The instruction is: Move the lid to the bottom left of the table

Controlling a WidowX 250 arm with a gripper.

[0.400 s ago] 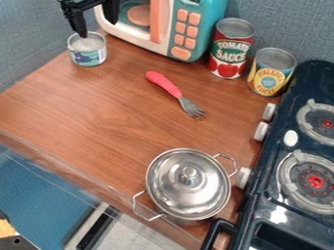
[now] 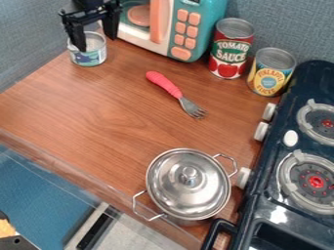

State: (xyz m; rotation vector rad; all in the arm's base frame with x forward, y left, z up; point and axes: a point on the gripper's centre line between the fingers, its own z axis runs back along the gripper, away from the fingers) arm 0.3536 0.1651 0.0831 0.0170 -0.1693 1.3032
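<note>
My gripper (image 2: 96,43) hangs at the upper left, its two fingers spread apart with nothing held between them. One finger overlaps the small can there in the view; whether they touch, I cannot tell. The silver lid (image 2: 188,177) with its round knob rests on the metal pot (image 2: 185,220) at the lower middle of the table, well away from the gripper. Bare wood (image 2: 72,124) makes up the left part of the table.
The small can (image 2: 89,56) stands beside the toy microwave (image 2: 168,27). A red-handled fork (image 2: 171,89) lies mid-table. The tomato can (image 2: 229,53) and pineapple can (image 2: 269,73) stand at the back right, the stove (image 2: 287,195) at the right.
The gripper has come lower, and more of it is in view. The lid, pot, fork and cans have kept their places.
</note>
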